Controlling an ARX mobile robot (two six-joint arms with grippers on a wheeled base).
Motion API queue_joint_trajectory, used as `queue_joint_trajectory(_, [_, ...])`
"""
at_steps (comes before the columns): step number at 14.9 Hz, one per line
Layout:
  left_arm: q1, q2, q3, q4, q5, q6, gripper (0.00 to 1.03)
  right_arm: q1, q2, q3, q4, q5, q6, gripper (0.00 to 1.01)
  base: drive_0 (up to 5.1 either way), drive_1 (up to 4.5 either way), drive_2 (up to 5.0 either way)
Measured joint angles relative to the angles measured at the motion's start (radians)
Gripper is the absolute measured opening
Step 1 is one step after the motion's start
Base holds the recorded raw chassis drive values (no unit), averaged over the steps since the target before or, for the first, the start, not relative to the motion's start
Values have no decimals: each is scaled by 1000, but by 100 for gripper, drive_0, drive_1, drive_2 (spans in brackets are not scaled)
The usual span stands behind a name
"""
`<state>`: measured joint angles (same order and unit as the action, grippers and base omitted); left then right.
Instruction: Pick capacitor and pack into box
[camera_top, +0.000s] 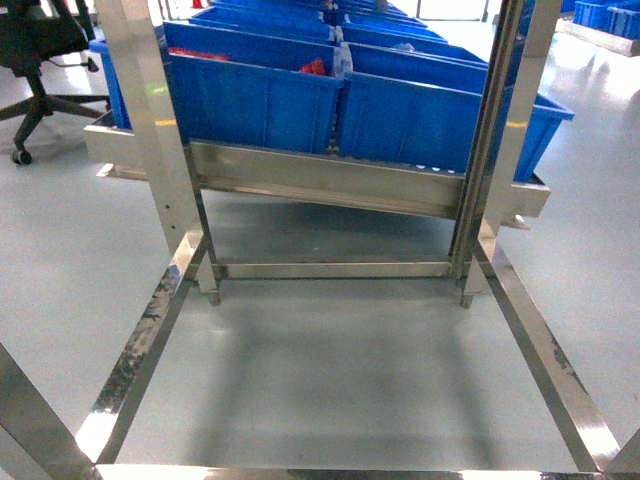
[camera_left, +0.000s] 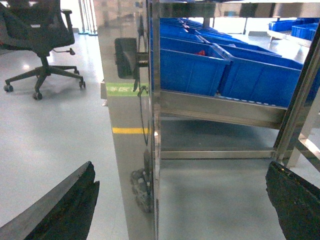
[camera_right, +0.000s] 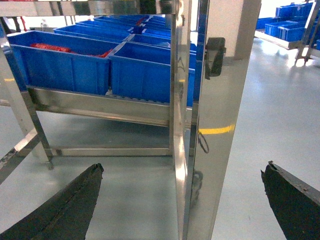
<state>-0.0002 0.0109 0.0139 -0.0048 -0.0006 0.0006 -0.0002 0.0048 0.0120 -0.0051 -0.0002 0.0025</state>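
Note:
No box shows in any view, and I cannot make out a capacitor. My left gripper (camera_left: 181, 167) is open, its dark fingers (camera_left: 70, 210) wide apart at the bottom corners of the left wrist view. It holds nothing and hangs over the grey floor in front of a steel post (camera_left: 131, 100). My right gripper (camera_right: 185, 167) is open as well, with empty fingers (camera_right: 65, 210) either side of another steel post (camera_right: 210, 125). Neither gripper appears in the head view.
Large blue bins (camera_top: 255, 95) stand in rows on a sloped steel rack (camera_top: 320, 180) ahead; some hold red items (camera_top: 315, 68). Steel frame rails (camera_top: 140, 350) run along the floor at left and right (camera_top: 545, 350). A black office chair (camera_left: 42, 30) stands at far left.

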Motion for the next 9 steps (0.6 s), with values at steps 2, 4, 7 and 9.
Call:
queue_joint_trajectory(2, [0, 0, 0, 0, 0, 0, 98, 0, 0, 0, 0, 0, 0, 98, 0, 0, 0])
queue_joint_trajectory(4, [0, 0, 0, 0, 0, 0, 98, 0, 0, 0, 0, 0, 0, 98, 0, 0, 0])
queue_joint_trajectory(7, [0, 0, 0, 0, 0, 0, 98, 0, 0, 0, 0, 0, 0, 98, 0, 0, 0])
queue_joint_trajectory(9, [0, 0, 0, 0, 0, 0, 98, 0, 0, 0, 0, 0, 0, 98, 0, 0, 0])
